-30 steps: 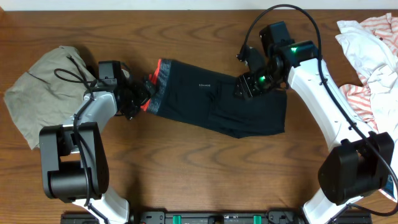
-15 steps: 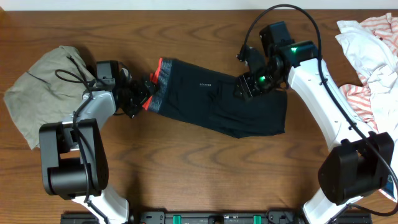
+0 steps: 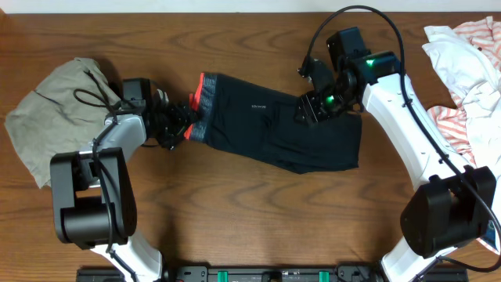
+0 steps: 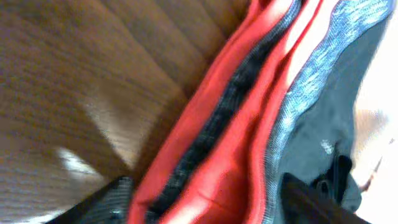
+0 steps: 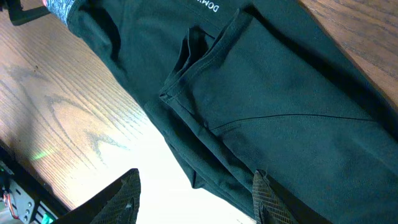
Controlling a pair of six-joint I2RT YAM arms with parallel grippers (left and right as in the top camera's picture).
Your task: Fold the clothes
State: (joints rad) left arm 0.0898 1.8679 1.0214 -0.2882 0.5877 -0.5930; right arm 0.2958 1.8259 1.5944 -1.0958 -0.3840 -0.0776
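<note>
The black leggings (image 3: 274, 129) lie folded across the middle of the table, with the tiny white logo (image 3: 257, 107) facing up. The grey, red-orange-edged waistband (image 3: 200, 110) is at their left end. My left gripper (image 3: 186, 125) is at the waistband. In the left wrist view the bunched waistband (image 4: 249, 124) fills the gap of that gripper (image 4: 205, 202), whose fingers stand wide apart. My right gripper (image 3: 307, 108) is open over the leggings' upper right part. In the right wrist view it (image 5: 196, 199) straddles a folded edge of the leggings (image 5: 280, 93), with one finger (image 5: 267, 199) over the fabric.
A khaki-grey drawstring garment (image 3: 55, 110) lies at the far left, beside the left arm. White and red-striped garments (image 3: 466, 63) are heaped at the right edge. The wooden table (image 3: 235, 211) is bare in front of the leggings.
My left wrist has shifted slightly right while its tips stay at the waistband. The right arm has not visibly moved, but the waistband end of the leggings has shifted slightly right.
</note>
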